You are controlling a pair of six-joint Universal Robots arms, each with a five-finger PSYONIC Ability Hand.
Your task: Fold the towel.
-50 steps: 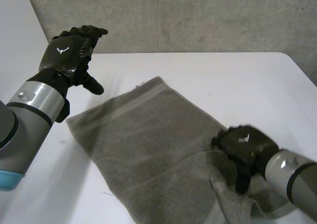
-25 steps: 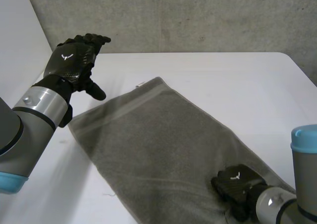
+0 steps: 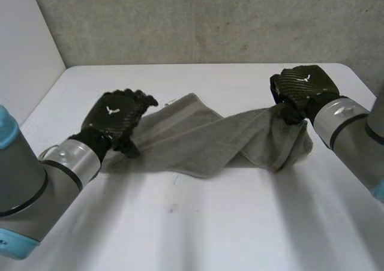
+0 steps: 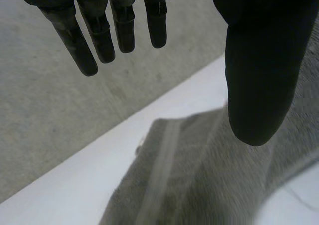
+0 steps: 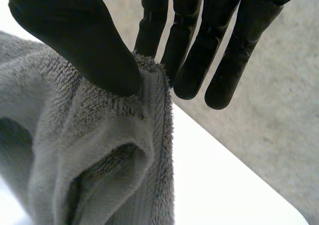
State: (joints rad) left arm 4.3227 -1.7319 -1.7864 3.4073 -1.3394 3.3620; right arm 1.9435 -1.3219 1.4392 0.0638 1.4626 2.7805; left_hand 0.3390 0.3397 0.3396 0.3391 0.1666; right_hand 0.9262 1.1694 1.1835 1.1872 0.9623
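Now the white counter (image 3: 198, 223) carries the grey towel (image 3: 204, 142) as a bunched band running from its left side toward its far right corner, no longer spread flat on the diagonal as it was half a second ago. The towel's right end is lifted off the counter and hangs in folds. The right hand (image 3: 303, 88), which was at the towel's corner by the counter's near edge, has moved up near the far right corner. In its wrist view its thumb and straight fingers (image 5: 192, 51) pinch the towel's hemmed edge. The left hand (image 3: 117, 118), earlier hovering toward the far left corner clear of the towel, has come down over the towel's left end. Its fingers (image 4: 122, 31) are straight, apart from the thumb, and hold nothing.
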